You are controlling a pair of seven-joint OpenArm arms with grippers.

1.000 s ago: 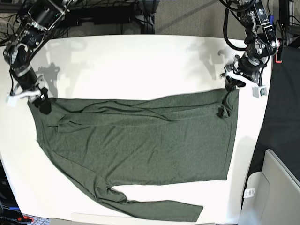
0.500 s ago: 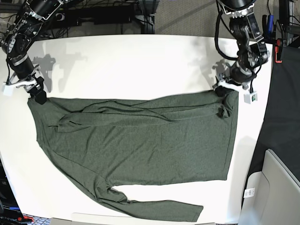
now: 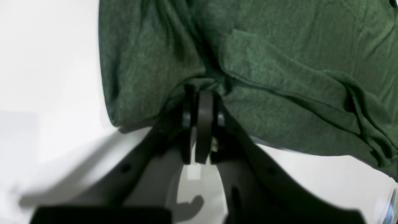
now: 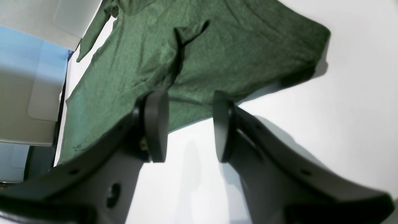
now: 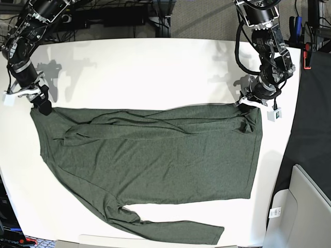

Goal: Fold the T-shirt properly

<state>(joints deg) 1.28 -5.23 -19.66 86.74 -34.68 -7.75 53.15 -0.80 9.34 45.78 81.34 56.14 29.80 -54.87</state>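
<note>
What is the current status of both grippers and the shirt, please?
Left gripper shut on T-shirt edge. Right gripper open, at the opposite corner, holding nothing. Shirt flat on table, one sleeve folded across. Nothing in the way.

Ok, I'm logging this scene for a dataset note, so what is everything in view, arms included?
shirt: one, dark olive green, spread flat across the table, one long sleeve trailing along the near edge.
table: one, white, under the shirt.
grey bin: one, pale grey, off the table's corner at the base view's lower right.
cables: several, black, behind the table's far edge.
left gripper: one, black, shut on the shirt at its far corner.
right gripper: one, black, open, at the shirt's other far corner, nothing between its jaws.
</note>
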